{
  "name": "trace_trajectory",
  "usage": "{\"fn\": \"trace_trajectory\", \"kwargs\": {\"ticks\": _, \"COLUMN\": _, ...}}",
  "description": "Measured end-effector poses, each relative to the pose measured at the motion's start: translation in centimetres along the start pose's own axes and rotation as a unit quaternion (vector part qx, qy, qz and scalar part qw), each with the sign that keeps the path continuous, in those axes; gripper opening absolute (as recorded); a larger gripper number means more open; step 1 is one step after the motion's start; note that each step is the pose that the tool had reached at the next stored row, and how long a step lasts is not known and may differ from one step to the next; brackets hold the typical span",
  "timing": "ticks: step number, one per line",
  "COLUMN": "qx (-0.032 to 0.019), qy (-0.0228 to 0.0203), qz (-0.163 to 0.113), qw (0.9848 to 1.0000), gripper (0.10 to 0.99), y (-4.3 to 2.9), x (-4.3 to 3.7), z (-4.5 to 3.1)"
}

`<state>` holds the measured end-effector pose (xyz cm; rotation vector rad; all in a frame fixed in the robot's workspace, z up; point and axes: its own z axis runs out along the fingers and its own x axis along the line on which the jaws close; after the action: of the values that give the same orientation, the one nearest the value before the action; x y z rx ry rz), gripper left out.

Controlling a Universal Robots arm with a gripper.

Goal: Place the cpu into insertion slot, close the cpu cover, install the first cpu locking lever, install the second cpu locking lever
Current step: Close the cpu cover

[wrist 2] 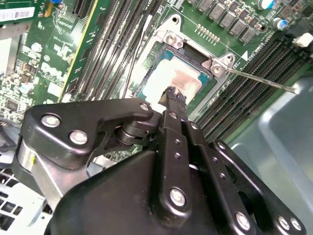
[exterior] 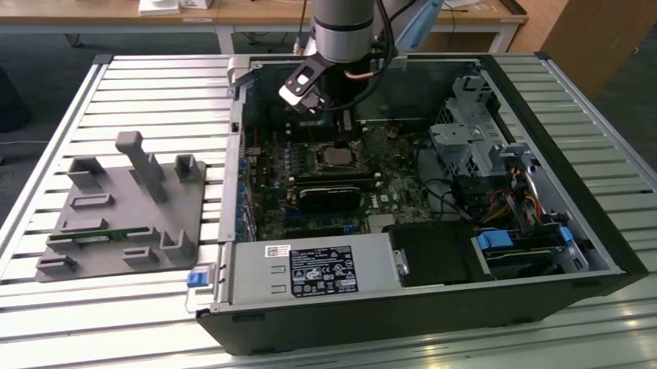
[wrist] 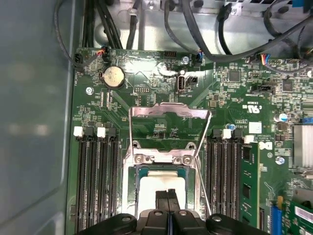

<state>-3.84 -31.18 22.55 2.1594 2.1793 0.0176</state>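
Note:
The cpu lies flat in the insertion slot on the green motherboard, its silver top catching light; it also shows in the second wrist view and the exterior view. The cpu cover stands swung up and open behind the slot, a thin silver frame. A thin wire locking lever sticks out loose beside the slot. My gripper hangs just above the cpu with its black fingertips pressed together and nothing between them; it also shows in the second wrist view and the exterior view.
Long black memory slots flank the socket on both sides. Cables run along the case wall beyond the board. A drive cage and power supply fill the case. A grey parts fixture sits on the slatted table at the exterior view's left.

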Motion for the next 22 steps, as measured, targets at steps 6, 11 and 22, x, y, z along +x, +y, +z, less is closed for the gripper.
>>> {"fn": "trace_trajectory", "kwargs": {"ticks": 6, "qx": 0.0000, "qy": 0.0000, "qz": 0.000, "qw": 1.0000, "gripper": 0.122, "y": 0.10, "x": -0.07, "z": -1.56}}
{"fn": "trace_trajectory", "kwargs": {"ticks": 11, "qx": 0.0000, "qy": 0.0000, "qz": 0.000, "qw": 1.0000, "gripper": 0.122, "y": 0.19, "x": -0.14, "z": -3.18}}
{"fn": "trace_trajectory", "kwargs": {"ticks": 22, "qx": 0.0001, "qy": 0.0005, "qz": 0.000, "qw": 1.0000, "gripper": 0.122, "y": 0.22, "x": -1.06, "z": -3.71}}
